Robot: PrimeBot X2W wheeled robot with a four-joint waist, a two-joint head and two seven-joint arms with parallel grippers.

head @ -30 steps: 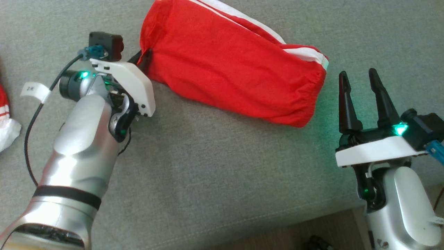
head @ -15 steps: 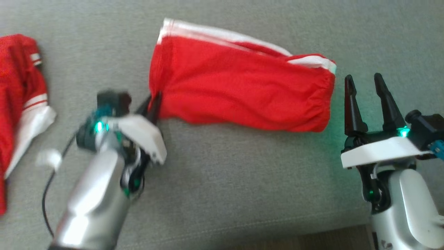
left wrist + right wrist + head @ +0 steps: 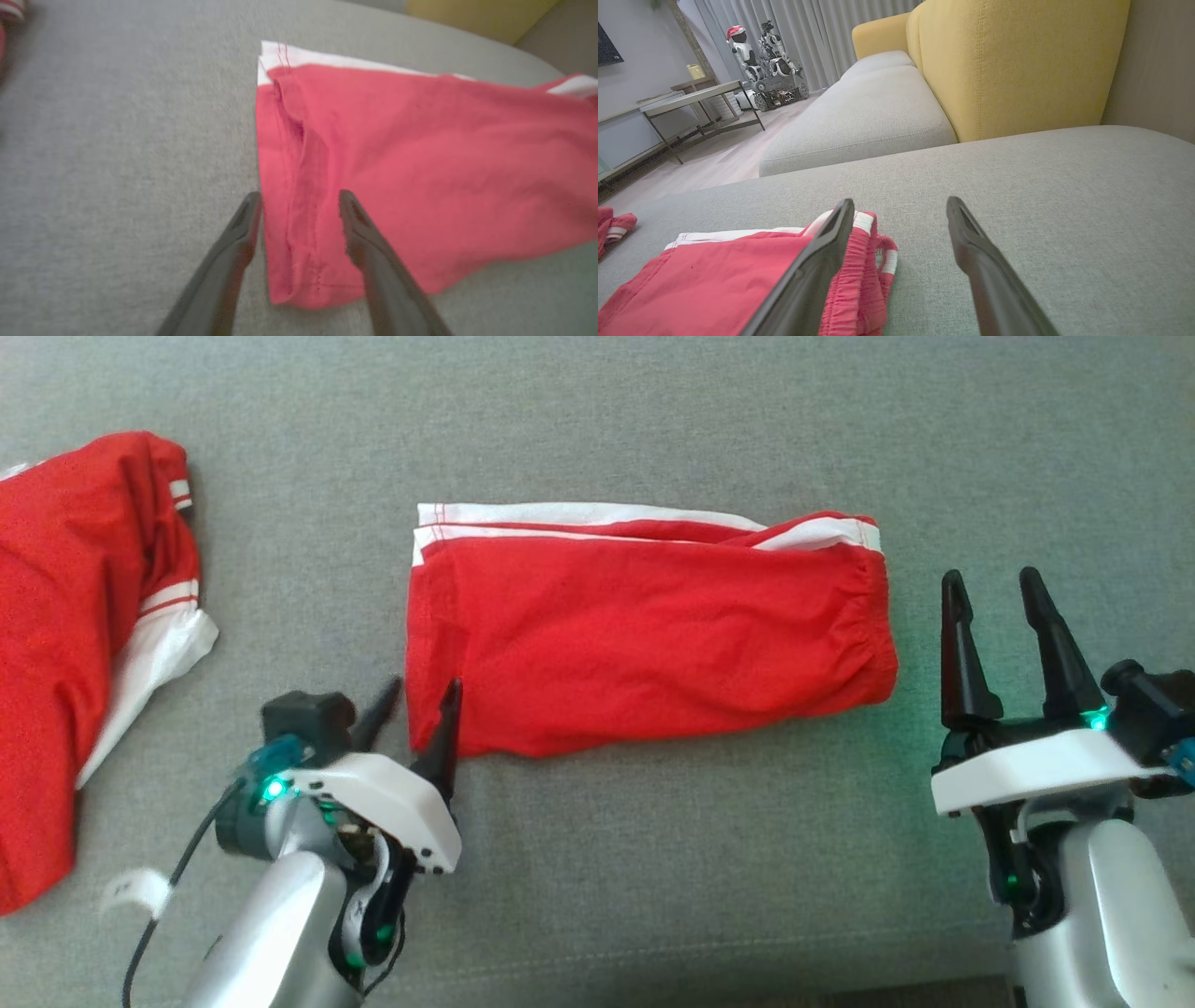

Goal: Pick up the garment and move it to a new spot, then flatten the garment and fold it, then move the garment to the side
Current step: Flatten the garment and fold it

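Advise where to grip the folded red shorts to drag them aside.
Probably the near-left hem corner of the folded shorts. They lie flat on the cushion, so only edges offer purchase; there the stacked layers end together. Come in low from the robot's side with the left gripper, whose open fingers straddle that edge.

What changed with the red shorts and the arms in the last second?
The left jaws, shut on the red shorts' near-left corner a second ago, have opened and let it go; they now straddle that corner. The shorts lie flat on the grey cushion. The right jaws stayed open, off the cloth.
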